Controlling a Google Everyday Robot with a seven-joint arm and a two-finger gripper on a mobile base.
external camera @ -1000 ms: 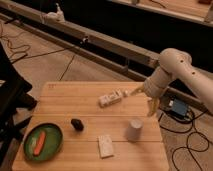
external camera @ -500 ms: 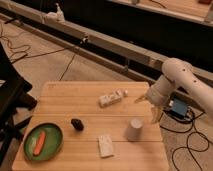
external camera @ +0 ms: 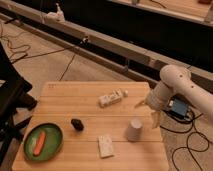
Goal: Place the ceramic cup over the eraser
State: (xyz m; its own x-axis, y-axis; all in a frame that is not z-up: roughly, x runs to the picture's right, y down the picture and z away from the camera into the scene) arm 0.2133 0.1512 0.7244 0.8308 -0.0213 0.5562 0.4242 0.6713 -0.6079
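Wooden table (external camera: pixel 65 97) is carrying several bystander items. Green plate (external camera: pixel 54 149) is sitting at front-left corner, holding an orange stick-shaped piece (external camera: pixel 39 142). White speckled block (external camera: pixel 105 146) is lying flat near front edge, centre. Long white multi-part bar (external camera: pixel 111 97) is lying slanted toward the back. Blue box (external camera: pixel 178 108) is resting on floor off right edge, beyond the gripper (external camera: pixel 150 111) hanging over that edge. Black cables (external camera: pixel 196 142) are trailing nearby.

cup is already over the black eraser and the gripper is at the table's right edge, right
Not over it: the camera view shows the cup standing apart, to the right of the eraser. The gripper is by the right edge of the table.
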